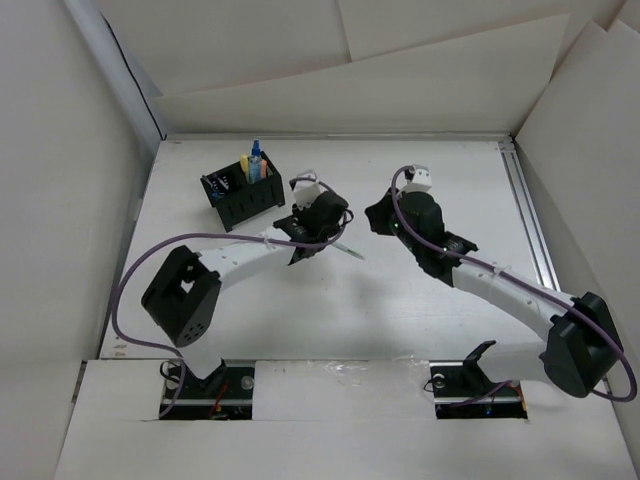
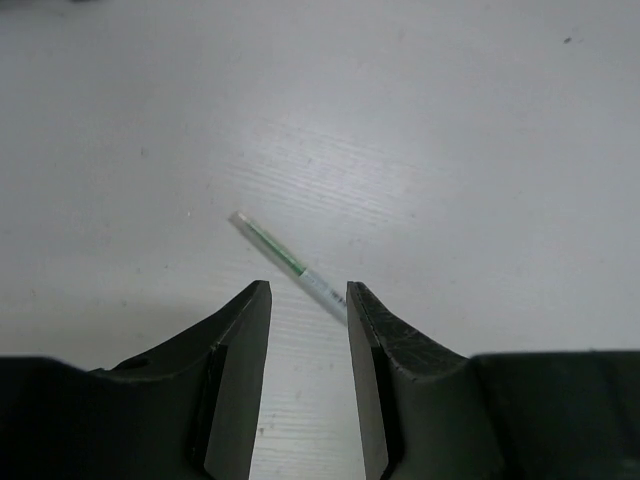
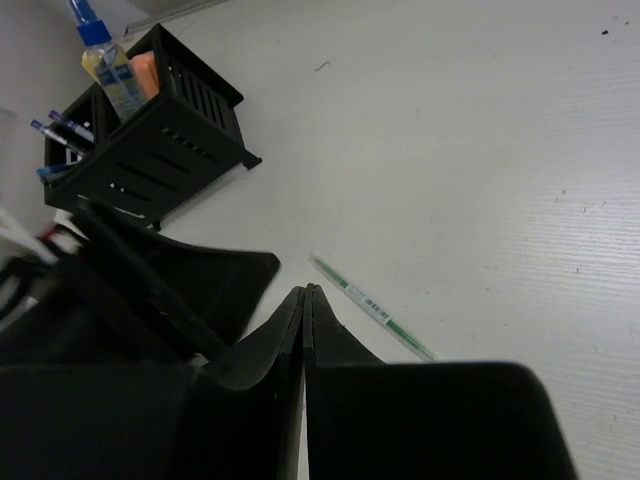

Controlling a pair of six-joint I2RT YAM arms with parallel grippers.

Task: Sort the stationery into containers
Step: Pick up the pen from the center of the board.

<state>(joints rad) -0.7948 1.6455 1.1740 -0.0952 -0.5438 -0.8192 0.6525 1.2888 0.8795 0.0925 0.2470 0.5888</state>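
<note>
A slim white-and-green pen (image 1: pixel 347 249) lies flat on the white table. In the left wrist view the pen (image 2: pixel 279 251) lies just beyond my fingertips, and its near end runs behind the right fingertip (image 2: pixel 356 298). My left gripper (image 2: pixel 308 292) (image 1: pixel 318 244) is open, with only bare table between its jaws. My right gripper (image 3: pixel 306 293) (image 1: pixel 377 215) is shut on nothing, just to the right of the pen (image 3: pixel 371 304). The black perforated organiser box (image 1: pixel 247 202) (image 3: pixel 168 154) holds a blue-capped clear tube (image 3: pixel 106 66), an orange piece (image 3: pixel 147 72) and dark-blue pens (image 3: pixel 60 128).
White walls enclose the table on the left, back and right. A metal rail (image 1: pixel 530 225) runs along the right side. The left arm's purple cable (image 1: pixel 150 258) loops over the table. Both arm bases stand at the near edge.
</note>
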